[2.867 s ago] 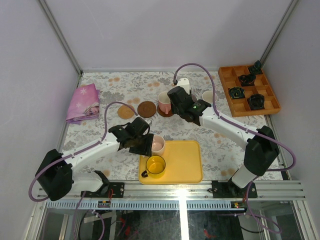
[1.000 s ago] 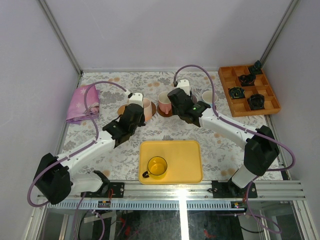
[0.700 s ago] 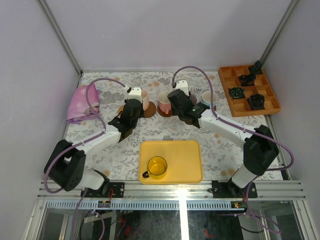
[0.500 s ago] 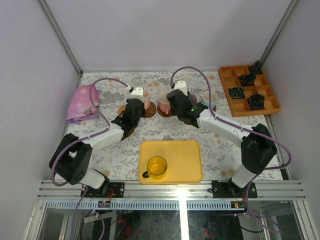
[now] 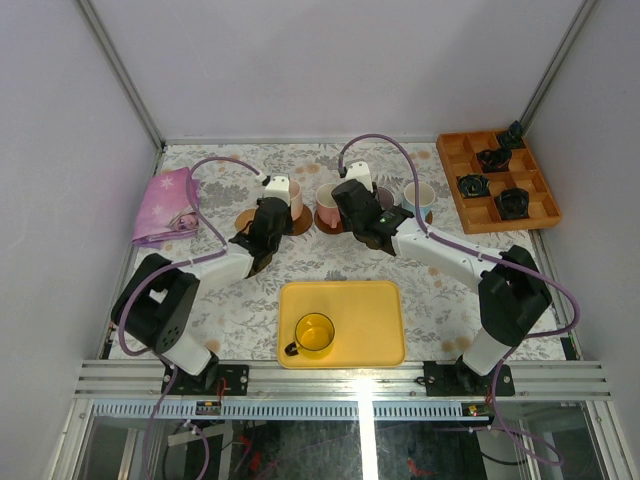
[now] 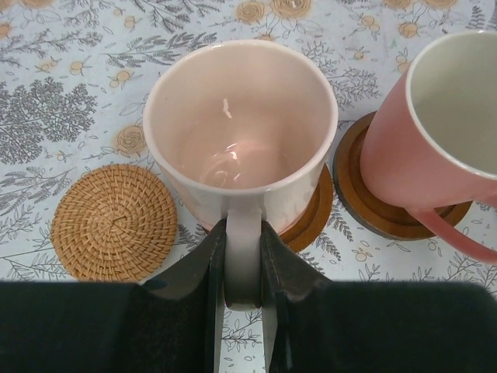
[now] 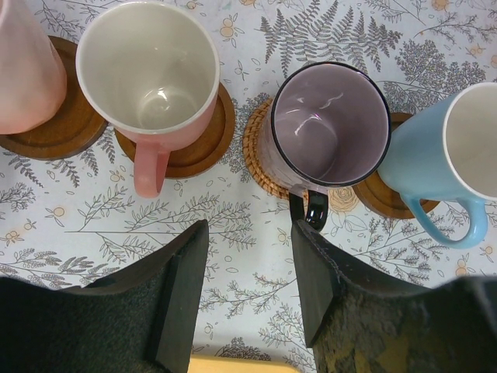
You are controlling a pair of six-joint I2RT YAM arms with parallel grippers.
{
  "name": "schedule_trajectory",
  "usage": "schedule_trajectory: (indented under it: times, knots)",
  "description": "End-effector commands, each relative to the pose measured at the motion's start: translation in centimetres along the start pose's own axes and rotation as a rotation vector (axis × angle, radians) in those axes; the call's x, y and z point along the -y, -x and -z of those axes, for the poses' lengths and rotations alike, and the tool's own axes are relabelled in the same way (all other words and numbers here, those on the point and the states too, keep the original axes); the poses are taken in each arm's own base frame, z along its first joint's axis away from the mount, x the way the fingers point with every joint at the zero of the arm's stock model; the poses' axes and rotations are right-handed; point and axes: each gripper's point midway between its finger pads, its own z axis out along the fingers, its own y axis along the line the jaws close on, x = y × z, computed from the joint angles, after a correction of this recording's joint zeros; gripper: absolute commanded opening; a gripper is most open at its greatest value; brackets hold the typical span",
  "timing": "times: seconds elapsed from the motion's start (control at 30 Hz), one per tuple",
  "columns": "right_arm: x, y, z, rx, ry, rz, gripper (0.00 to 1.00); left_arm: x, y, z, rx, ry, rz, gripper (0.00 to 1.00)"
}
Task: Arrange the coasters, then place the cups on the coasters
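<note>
My left gripper (image 6: 242,231) is shut on the handle of the pale pink cup (image 6: 241,124), which sits upright over a dark brown coaster (image 6: 314,221); whether it rests on it I cannot tell. An empty tan woven coaster (image 6: 114,221) lies left of it. The pink cup with white inside (image 7: 147,70), the grey-purple cup (image 7: 330,124) and the light blue cup (image 7: 450,148) each stand on a coaster. My right gripper (image 7: 248,233) hangs open just short of them, holding nothing. The yellow cup (image 5: 312,333) sits on the yellow tray (image 5: 370,315).
An orange compartment box (image 5: 497,182) with small black objects stands at the back right. A folded pink cloth (image 5: 168,205) lies at the back left. Both arms (image 5: 200,270) (image 5: 450,250) reach across the floral tablecloth toward the row of cups.
My left arm has carried the pale pink cup from the tray to the back row and over the dark coaster. The right gripper has barely moved and stayed open.
</note>
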Motion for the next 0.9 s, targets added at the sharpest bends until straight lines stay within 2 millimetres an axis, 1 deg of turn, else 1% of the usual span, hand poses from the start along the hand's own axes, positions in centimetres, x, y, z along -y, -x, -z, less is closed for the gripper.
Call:
schedule_trajectory:
  times: [0.0,0.27,0.33,0.53,0.7,0.87]
  knots:
    - [0.3,1.2,0.1,0.043,-0.017,-0.025,0.54,1.0,5.6,-0.7,0.188,-0.021,0.098,0.0]
    - [0.2,1.2,0.1,0.041,-0.009,-0.029,0.54,1.3,4.6,-1.3,0.163,-0.026,0.107,0.0]
    - [-0.1,0.4,-0.5,0.02,-0.01,-0.017,0.54,1.4,4.3,-1.4,0.158,-0.03,0.11,0.0]
    - [-0.4,0.2,-0.8,0.012,-0.001,-0.013,0.54,1.8,3.7,-1.8,0.136,-0.043,0.115,0.0]
    - [-0.3,0.2,-0.7,0.014,-0.006,-0.013,0.54,2.1,2.6,-1.8,0.093,-0.061,0.106,0.0]
    - [-0.2,0.1,-0.6,0.012,-0.007,-0.019,0.54,1.4,1.4,-1.4,0.048,-0.029,0.102,0.07]
